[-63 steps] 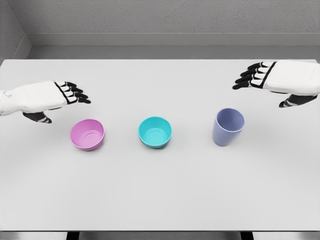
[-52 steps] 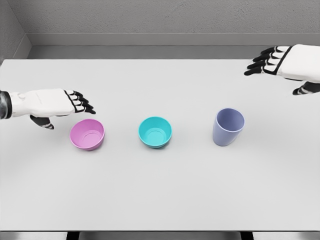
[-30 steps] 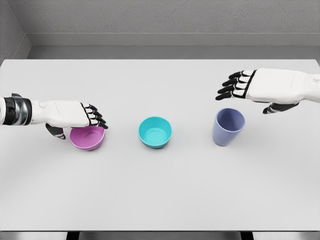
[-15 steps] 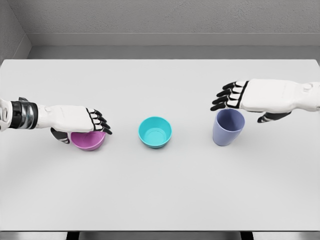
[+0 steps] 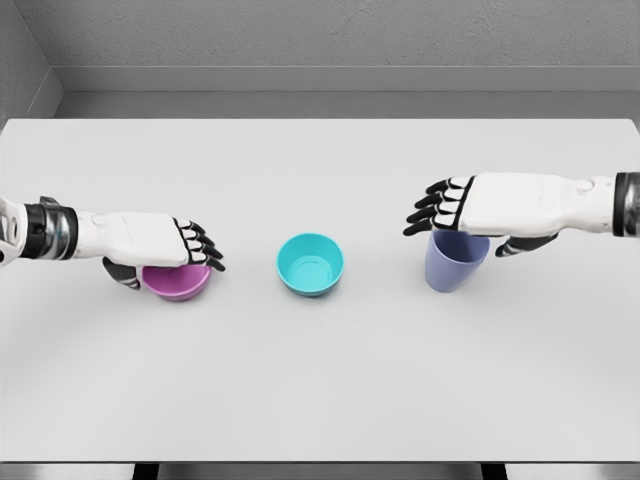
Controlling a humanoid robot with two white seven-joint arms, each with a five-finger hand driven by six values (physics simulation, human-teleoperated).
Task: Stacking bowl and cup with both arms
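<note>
Fingers of the left hand [image 5: 160,243] curl over the pink bowl [image 5: 176,282] near the tabletop's left edge, the teal bowl [image 5: 310,264] sits mid-table, and the right hand [image 5: 480,205] hovers spread over the lavender cup [image 5: 455,262]; these look light, rigid, rim-graspable.

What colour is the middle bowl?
Teal bowl, seen clearly in the head view.

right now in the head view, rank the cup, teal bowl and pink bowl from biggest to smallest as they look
1. Cup: tallest, though the right hand covers its rim.
2. Teal bowl and pink bowl: look about alike; the left hand hides much of the pink one, so I won't rank them.
</note>
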